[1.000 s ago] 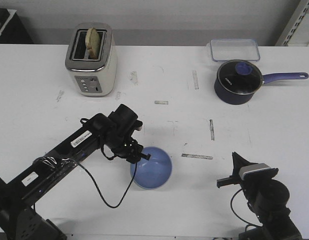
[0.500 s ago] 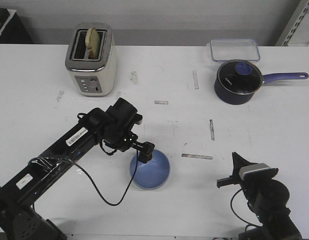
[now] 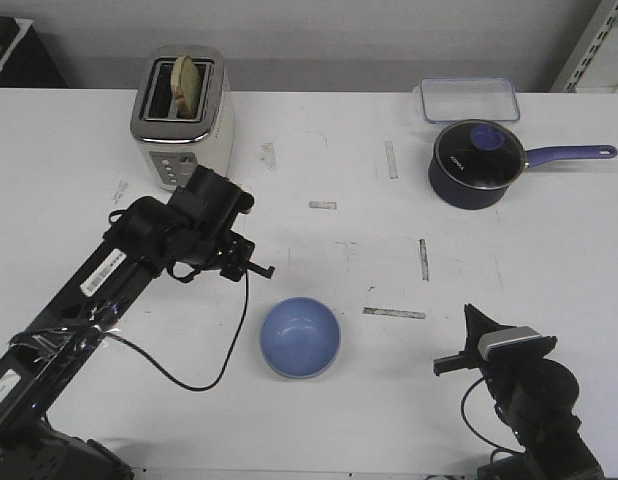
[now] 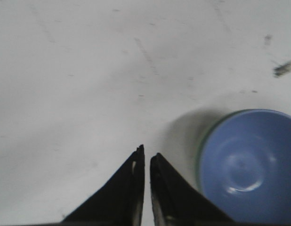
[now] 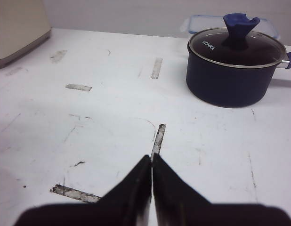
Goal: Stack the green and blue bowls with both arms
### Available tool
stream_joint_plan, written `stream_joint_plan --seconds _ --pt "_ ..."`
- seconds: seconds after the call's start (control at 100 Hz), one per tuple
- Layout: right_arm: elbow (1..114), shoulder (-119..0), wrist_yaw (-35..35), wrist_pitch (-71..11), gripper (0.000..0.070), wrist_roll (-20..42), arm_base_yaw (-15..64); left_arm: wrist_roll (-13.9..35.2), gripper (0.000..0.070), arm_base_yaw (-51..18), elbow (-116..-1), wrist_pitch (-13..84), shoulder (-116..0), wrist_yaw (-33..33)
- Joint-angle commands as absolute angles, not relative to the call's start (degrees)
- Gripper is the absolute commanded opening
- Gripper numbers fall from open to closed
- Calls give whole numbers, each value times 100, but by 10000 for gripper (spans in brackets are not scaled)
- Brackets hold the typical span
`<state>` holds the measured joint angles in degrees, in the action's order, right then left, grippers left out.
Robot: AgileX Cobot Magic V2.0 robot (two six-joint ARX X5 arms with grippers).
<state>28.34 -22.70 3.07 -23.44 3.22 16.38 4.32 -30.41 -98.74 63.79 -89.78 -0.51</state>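
Note:
The light blue bowl (image 3: 300,337) sits upright on the white table near the front middle. In the left wrist view the blue bowl (image 4: 244,165) lies inside the pale green bowl, of which only a thin rim (image 4: 200,151) shows around its edge. My left gripper (image 3: 265,270) is shut and empty, above the table to the left of and behind the bowls; it also shows in the left wrist view (image 4: 146,151). My right gripper (image 3: 469,312) is shut and empty at the front right; its closed tips (image 5: 151,157) point toward the saucepan.
A cream toaster (image 3: 182,120) with bread stands at the back left. A dark navy lidded saucepan (image 3: 475,163) and a clear lidded box (image 3: 469,99) are at the back right. Worn tape marks (image 3: 394,313) dot the table.
My left gripper was at the blue bowl's left rim; it has let go and drawn back up and to the left. The bowl stays in place. The right arm has not moved.

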Motion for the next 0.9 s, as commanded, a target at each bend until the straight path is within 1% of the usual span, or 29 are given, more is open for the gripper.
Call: stream_joint_plan --seconds 0.0,0.21,0.37,0.47,0.57,0.68,0.89 --pt "2853 -2296 303 -2276 0 296 1647 346 1 -2954 -9679 6132 -8635 193" --pt "2853 -2296 305 -2276 0 296 1647 346 1 -2331 -7832 4550 -6899 193" --pt "2853 -2294 305 -2276 0 296 1647 355 2 -1616 -6322 3461 -5426 191" --pt "2853 -2294 305 -2274 0 296 1647 447 1 -1160 -5505 3011 -4556 187" --pt "2853 -2292 307 -2274 0 294 1647 475 1 -805 -4862 2766 -3804 145" --pt "2853 -2292 307 -2272 0 296 1647 473 1 -582 -4394 2689 -3177 145" --pt "2853 -2292 305 -2270 0 296 1647 344 2 -506 -4167 2727 -2602 152"
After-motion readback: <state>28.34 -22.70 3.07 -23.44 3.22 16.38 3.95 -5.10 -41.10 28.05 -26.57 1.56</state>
